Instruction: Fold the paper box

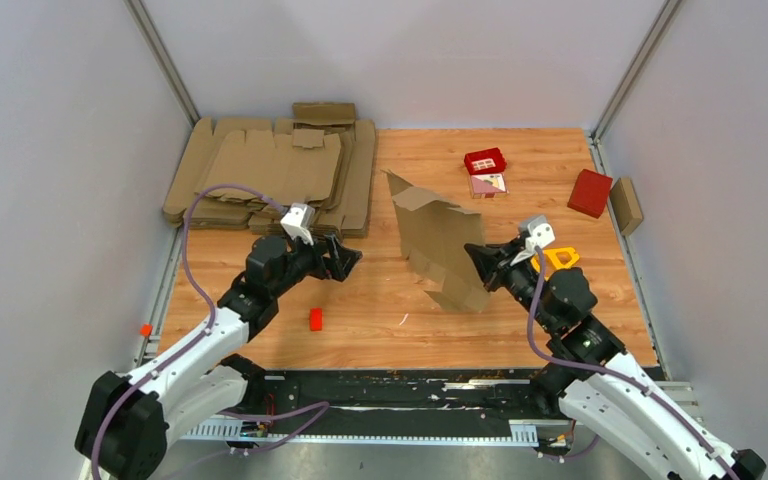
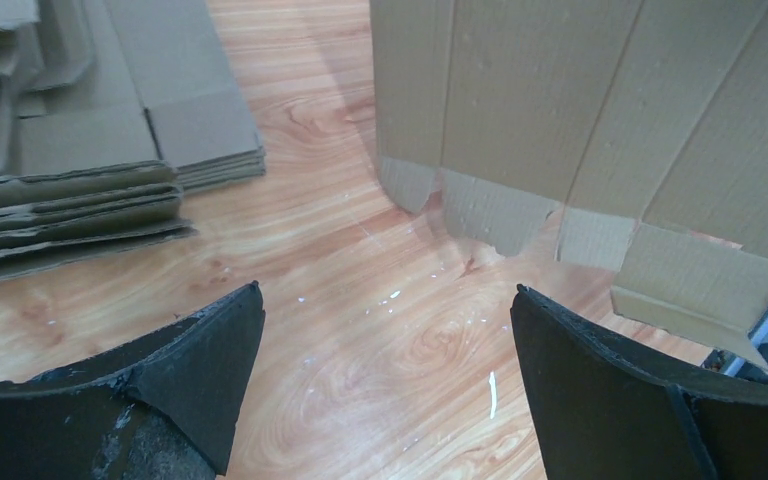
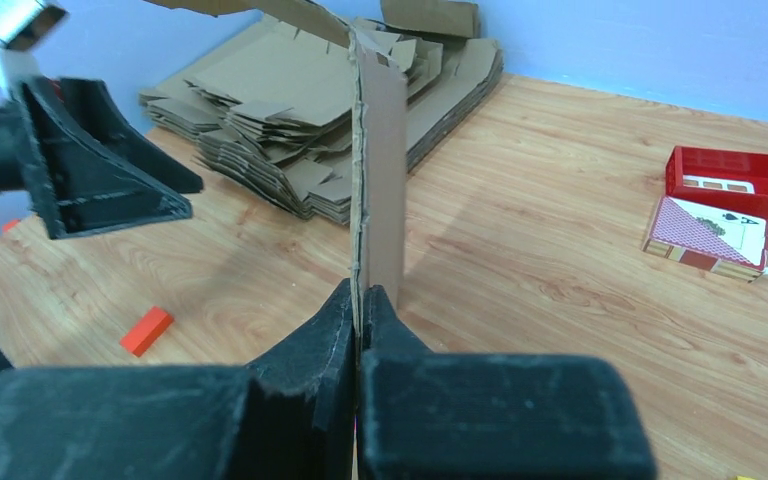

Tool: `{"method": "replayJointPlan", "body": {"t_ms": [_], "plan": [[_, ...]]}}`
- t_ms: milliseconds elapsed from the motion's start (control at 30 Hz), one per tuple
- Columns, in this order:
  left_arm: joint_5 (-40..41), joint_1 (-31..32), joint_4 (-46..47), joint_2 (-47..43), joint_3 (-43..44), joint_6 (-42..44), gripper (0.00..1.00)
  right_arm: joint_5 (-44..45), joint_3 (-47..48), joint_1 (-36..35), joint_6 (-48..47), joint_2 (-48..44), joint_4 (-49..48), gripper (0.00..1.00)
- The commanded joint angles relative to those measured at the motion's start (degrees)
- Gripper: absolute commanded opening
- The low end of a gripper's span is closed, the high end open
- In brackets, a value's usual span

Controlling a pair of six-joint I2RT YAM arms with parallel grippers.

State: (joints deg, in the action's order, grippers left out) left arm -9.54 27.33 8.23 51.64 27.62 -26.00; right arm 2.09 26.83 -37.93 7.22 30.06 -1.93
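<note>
The paper box [image 1: 440, 245] is a brown cardboard die-cut sheet with flaps, held upright near the middle of the table. My right gripper [image 1: 480, 262] is shut on its lower right edge. In the right wrist view the sheet [image 3: 380, 180] rises edge-on from between the closed fingers [image 3: 358, 295]. My left gripper [image 1: 348, 258] is open, a short way left of the sheet and not touching it. In the left wrist view its two black fingertips [image 2: 388, 300] stand wide apart over bare wood, with the sheet's [image 2: 600, 110] lower flaps ahead of them.
A pile of flat cardboard blanks [image 1: 270, 175] fills the back left. A red tray [image 1: 485, 160] and a card pack [image 1: 488, 184] lie at the back middle. A red box [image 1: 590, 192] and a brown block [image 1: 626, 205] sit at the right. A small red block [image 1: 316, 318] lies near the front.
</note>
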Motion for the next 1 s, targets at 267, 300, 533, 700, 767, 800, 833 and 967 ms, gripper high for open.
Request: {"method": "replayJointPlan", "body": {"t_ms": [267,300,533,700,767,800,833,967], "plan": [[-13.4,-0.1,34.2,4.2,-5.1,-3.2,1.0,-9.3,11.1,0.1,2.8,-8.0,12.9,0.0],[-13.5,-0.1,34.3,4.0,-5.0,-3.1,1.0,-10.3,12.3,0.1,2.8,-8.1,13.9,0.0],[-13.5,-0.2,33.9,0.6,-5.4,-2.7,1.0,-13.4,20.2,0.1,3.3,-8.1,20.2,0.0],[-16.9,-0.2,36.8,-0.7,-5.4,-4.8,1.0,-16.5,24.9,0.1,4.5,-8.2,23.3,0.0],[-18.5,-0.2,38.9,-1.2,-5.3,-6.6,1.0,-17.1,27.5,0.1,4.4,-8.4,25.3,0.0],[-19.5,-0.2,40.3,-1.4,-5.2,-7.9,1.0,-17.4,28.8,0.1,4.2,-8.5,26.4,0.0],[-21.0,-0.2,41.9,-1.5,-5.0,-9.2,1.0,-17.6,30.3,0.1,3.9,-8.6,27.5,0.0],[-25.6,-0.2,49.4,-0.6,-4.0,-14.7,1.0,-19.1,35.7,0.1,3.1,-8.4,31.5,0.0]]}}
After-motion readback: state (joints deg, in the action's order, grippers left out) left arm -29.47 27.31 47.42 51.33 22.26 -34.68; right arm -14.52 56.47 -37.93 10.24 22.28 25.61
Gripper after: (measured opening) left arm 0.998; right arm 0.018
